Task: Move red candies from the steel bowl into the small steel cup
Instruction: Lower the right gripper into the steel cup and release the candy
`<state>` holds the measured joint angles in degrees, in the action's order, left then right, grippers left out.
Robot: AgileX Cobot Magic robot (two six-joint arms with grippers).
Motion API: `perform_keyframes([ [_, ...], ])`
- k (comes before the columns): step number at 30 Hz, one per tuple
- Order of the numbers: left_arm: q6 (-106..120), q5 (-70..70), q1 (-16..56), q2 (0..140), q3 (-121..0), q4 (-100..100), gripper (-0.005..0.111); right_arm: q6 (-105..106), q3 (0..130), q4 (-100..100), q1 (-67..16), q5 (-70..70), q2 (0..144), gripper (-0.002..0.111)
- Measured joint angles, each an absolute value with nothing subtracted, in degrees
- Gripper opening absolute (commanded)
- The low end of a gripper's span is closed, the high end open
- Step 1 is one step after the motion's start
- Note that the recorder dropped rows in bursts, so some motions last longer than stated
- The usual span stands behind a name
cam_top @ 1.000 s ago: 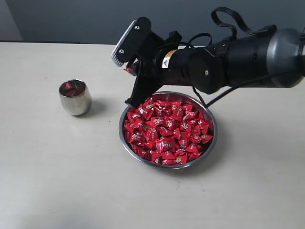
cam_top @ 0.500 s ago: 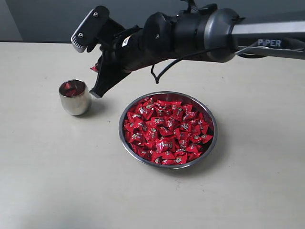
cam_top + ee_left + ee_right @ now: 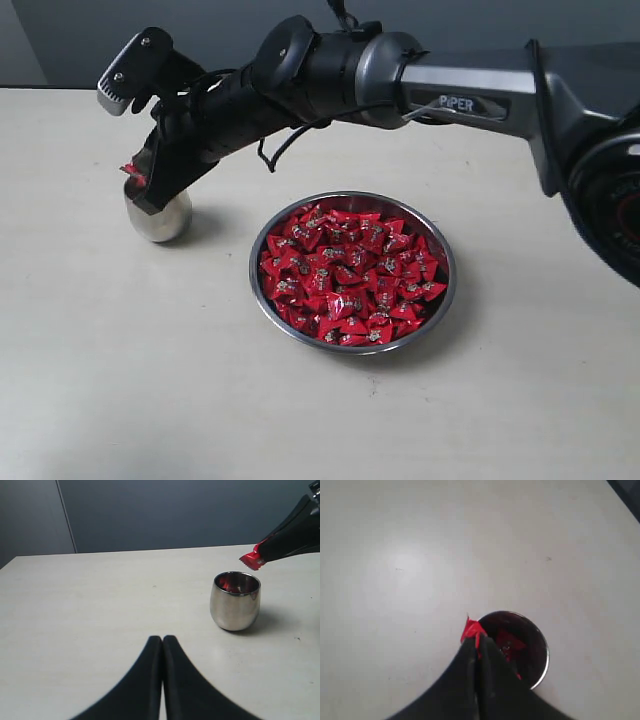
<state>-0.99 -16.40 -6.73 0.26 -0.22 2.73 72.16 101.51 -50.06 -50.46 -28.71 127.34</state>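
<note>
The steel bowl (image 3: pixel 446 300) sits at the table's middle, heaped with red candies (image 3: pixel 350 275). The small steel cup (image 3: pixel 160 218) stands to its left, with red showing inside it (image 3: pixel 227 584) (image 3: pixel 512 641). My right gripper (image 3: pixel 140 185) has reached across and hangs just over the cup's rim (image 3: pixel 540 672). It is shut on a single red candy (image 3: pixel 472 629), whose pinched end (image 3: pixel 251 560) sticks out past the black fingertips (image 3: pixel 487 647). My left gripper (image 3: pixel 163 640) is shut with nothing in it, held well above the bare table a short way from the cup (image 3: pixel 235 602).
The pale table (image 3: pixel 120 380) spreads around the bowl and cup. A dark wall (image 3: pixel 200 45) runs behind its far edge. The right arm's long grey link (image 3: pixel 470 95) stretches above the table behind the bowl.
The right arm has swung left from over the bowl's far-left rim to above the cup, carrying the candy. The bowl and cup have stayed in place.
</note>
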Motion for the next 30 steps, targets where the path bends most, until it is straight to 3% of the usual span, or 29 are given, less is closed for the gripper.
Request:
perform_keyframes([
  [30, -1.0, -16.4, -6.7, 0.3, -0.2, 2.7, 0.000, 72.2, 108.4, -53.1, -48.9, -29.5, 135.8, -0.001],
])
